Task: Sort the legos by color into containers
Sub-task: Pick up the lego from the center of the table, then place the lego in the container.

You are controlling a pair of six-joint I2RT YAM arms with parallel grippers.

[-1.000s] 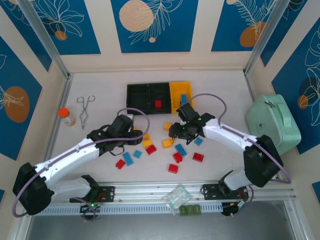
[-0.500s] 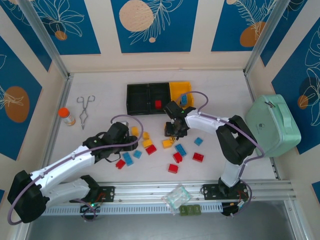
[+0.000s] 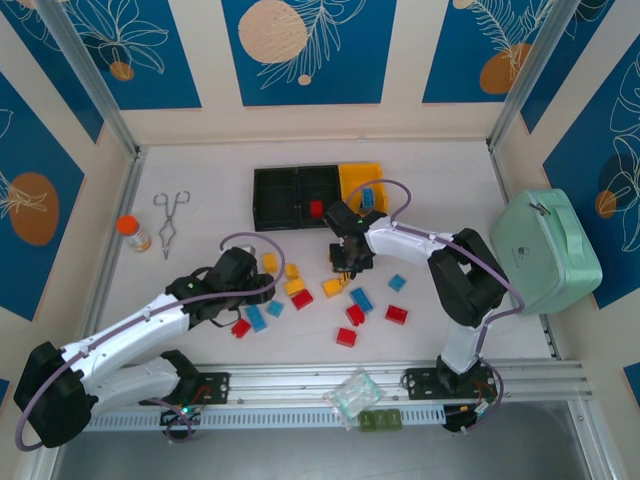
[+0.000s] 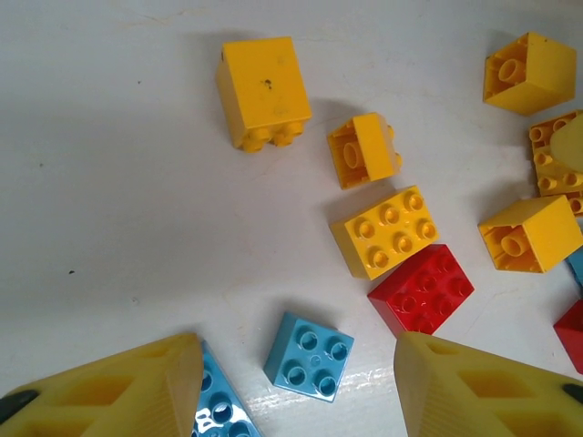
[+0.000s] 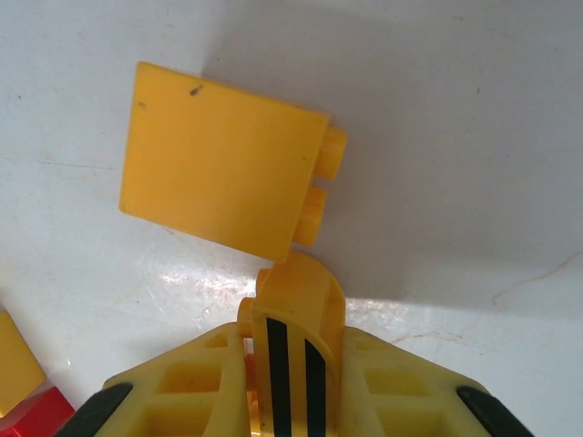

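1. The right gripper [image 5: 296, 284] has its fingers closed on a yellow piece with black stripes. In the right wrist view the held piece is low over the white table [image 5: 474, 137].
2. Just ahead of that piece and slightly to one side lies a yellow brick [image 5: 223, 182], smooth face up, with its studs sticking out sideways. I cannot tell whether the piece touches its edge or stops just short.
3. From above, the right gripper [image 3: 347, 265] points down among the scattered legos [image 3: 360, 298]. The arm covers the spot in front of the fingers there, so the closeness of held piece and brick comes from the wrist camera.
4. The left gripper [image 4: 296, 341] has its fingers apart and holds nothing. A light-blue brick [image 4: 310, 357] lies on the table between the two fingertips. A second blue brick [image 4: 219, 414] is partly hidden by one finger.
5. Ahead of the other finger, a red brick [image 4: 424, 289] touches a studs-up yellow square [image 4: 387, 230]. Further ahead, more yellow pieces lie loose.
6. The top view adds the wider layout.
   - The left gripper [image 3: 258, 295] is well short of the containers [image 3: 258, 200], which lie beyond both grippers.
   - A red lego [image 3: 317, 208] sits in the middle black bin [image 3: 318, 185].
   - A blue lego [image 3: 367, 197] sits in the yellow bin [image 3: 352, 180].
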